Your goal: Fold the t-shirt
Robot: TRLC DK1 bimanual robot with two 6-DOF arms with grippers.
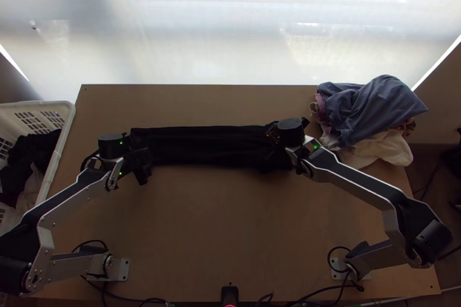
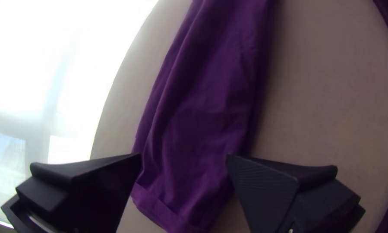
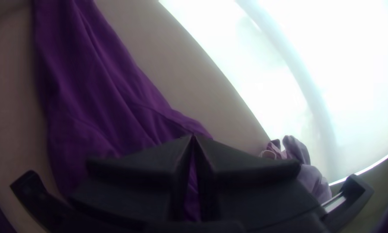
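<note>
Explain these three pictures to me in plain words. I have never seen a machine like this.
The machine is a pair of robot arms, a left arm and a right arm, mounted on a wooden table. One picture looks down from above; the other two come from cameras on the arms' wrists. A dark t-shirt lies across the table in a long, narrow strip. A clothes pile sits at the far right corner, and a white basket stands at the left. The left gripper is open above one end, holding nothing. The right gripper is shut at the other; whether it pinches cloth, I can't tell.
</note>
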